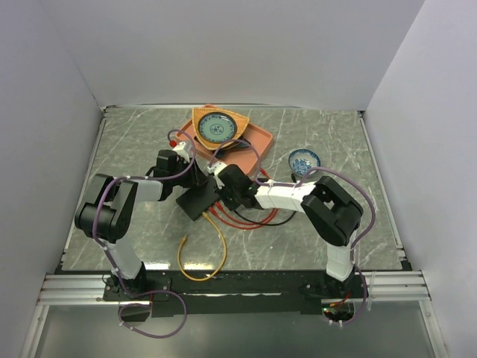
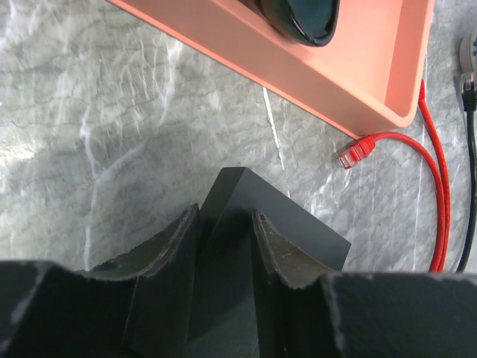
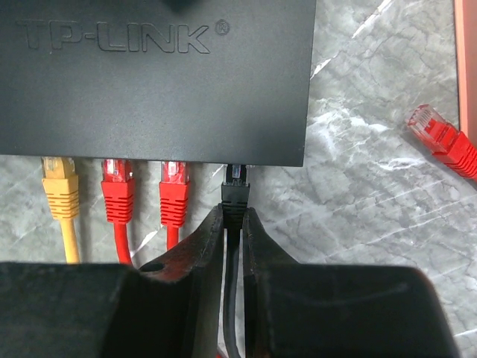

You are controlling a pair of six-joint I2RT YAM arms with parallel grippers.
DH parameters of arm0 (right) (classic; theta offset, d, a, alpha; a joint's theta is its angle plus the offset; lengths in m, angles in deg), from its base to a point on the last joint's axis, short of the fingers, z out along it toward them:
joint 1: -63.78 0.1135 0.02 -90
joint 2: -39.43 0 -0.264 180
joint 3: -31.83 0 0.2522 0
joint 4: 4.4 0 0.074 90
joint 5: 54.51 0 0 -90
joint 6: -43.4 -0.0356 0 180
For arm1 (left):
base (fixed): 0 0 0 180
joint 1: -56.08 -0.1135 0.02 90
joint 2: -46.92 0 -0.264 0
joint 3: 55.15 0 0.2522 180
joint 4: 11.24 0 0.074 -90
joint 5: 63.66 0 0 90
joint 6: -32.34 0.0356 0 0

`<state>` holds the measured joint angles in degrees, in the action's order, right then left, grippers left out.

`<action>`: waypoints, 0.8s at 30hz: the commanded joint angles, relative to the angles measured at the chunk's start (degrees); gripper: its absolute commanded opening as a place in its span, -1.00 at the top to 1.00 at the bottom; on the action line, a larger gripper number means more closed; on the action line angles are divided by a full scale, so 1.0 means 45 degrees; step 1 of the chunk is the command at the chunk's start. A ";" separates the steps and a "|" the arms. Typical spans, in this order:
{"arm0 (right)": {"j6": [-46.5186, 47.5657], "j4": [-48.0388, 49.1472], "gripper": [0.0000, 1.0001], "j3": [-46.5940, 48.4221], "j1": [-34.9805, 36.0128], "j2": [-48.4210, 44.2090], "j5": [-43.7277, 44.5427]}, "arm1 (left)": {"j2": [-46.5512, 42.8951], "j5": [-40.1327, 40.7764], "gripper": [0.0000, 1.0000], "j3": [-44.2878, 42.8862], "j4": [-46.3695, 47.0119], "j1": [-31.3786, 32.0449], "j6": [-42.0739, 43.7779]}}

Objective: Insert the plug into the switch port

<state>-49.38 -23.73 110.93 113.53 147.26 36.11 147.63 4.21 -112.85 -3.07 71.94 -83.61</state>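
Black plug (image 3: pixel 235 195) sits clamped between the fingers of my right hand (image 3: pixel 233 218), its cable running back through the narrow gap between them. Straight ahead of the fingertips its clear tip meets the switch port (image 3: pixel 236 168) on the near edge of the switch (image 3: pixel 156 82); I cannot tell how deep it sits. Left of the hand, along that same edge, two red plugs (image 3: pixel 117 190) and a yellow plug (image 3: pixel 59 186) are seated in their own ports. Off to the hand's right, a loose red plug (image 3: pixel 436 134) lies on the tabletop (image 3: pixel 373 224) just beside the orange tray (image 3: pixel 467 45). My left hand (image 2: pixel 223 216) straddles a corner of the switch, one finger on each side and close against it; whether it actually grips I cannot tell.
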 commanded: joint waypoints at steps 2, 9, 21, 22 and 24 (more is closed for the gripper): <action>-0.0845 0.5806 1.00 0.1357 -0.0100 -0.0174 0.0252 | 0.0492 -0.2641 0.59 0.0195 -0.1651 0.0656 0.0084; -0.0923 0.6275 1.00 0.1807 -0.0198 0.0041 0.0545 | 0.0823 -0.3227 0.66 0.0019 -0.1925 0.0656 0.0260; -0.1391 0.7426 1.00 0.2355 -0.0471 0.0432 0.0857 | 0.1097 -0.3519 0.98 0.0019 -0.2061 0.0656 0.0202; -0.1470 0.7563 1.00 0.2297 -0.0549 0.0413 0.0877 | 0.1117 -0.3520 0.98 0.0019 -0.2062 0.0656 0.0182; -0.1763 0.7952 1.00 0.2179 -0.0666 0.0374 0.0741 | 0.1175 -0.3578 0.98 0.0000 -0.2062 0.0656 0.0182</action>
<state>-53.40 -20.84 113.10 112.11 149.84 38.49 150.03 3.21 -114.97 -1.52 70.56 -80.73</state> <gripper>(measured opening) 0.165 0.357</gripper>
